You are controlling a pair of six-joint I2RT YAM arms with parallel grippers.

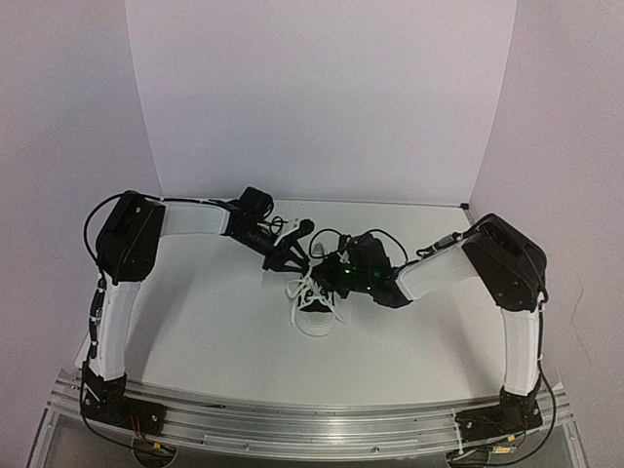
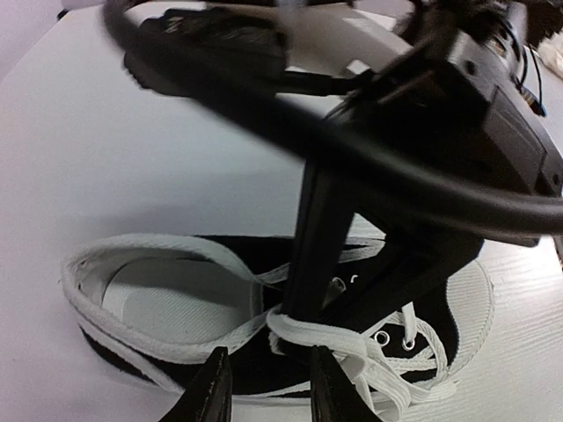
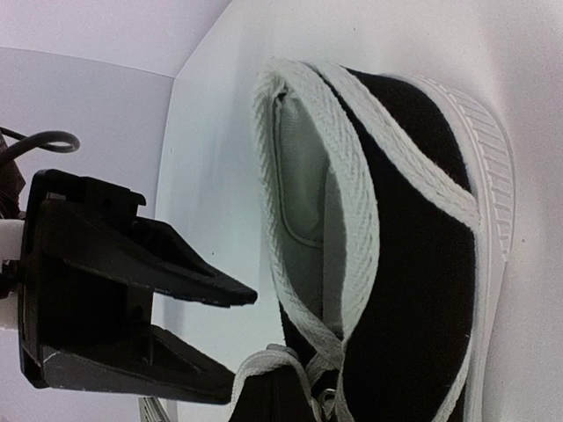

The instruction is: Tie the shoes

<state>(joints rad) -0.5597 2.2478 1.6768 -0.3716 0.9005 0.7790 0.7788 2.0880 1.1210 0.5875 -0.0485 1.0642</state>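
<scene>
**Sneaker [image 1: 315, 314] at mid-table, right gripper on its laces**

The black canvas sneaker stands upright on the white table [image 1: 195, 341], just below the centre of the top view. Its white toe cap [image 1: 314, 329] points to the bottom of the frame and its opening points toward the top. The white laces [image 2: 299, 332] lie loose across the tongue and trail off both sides. The right gripper [image 2: 288, 309] reaches in from the right of the top view and comes down over the eyelets. In the left wrist view its fingers meet at their tips, pinched on a crossing of the laces. The left gripper [image 1: 285, 255] hangs just up and left of the sneaker's heel end, tilted toward it and not touching. The right wrist view shows its jaws apart with nothing between them. Its fingertips [image 2: 214, 387] sit at the bottom edge of its own view, in front of the sneaker's side.
</scene>
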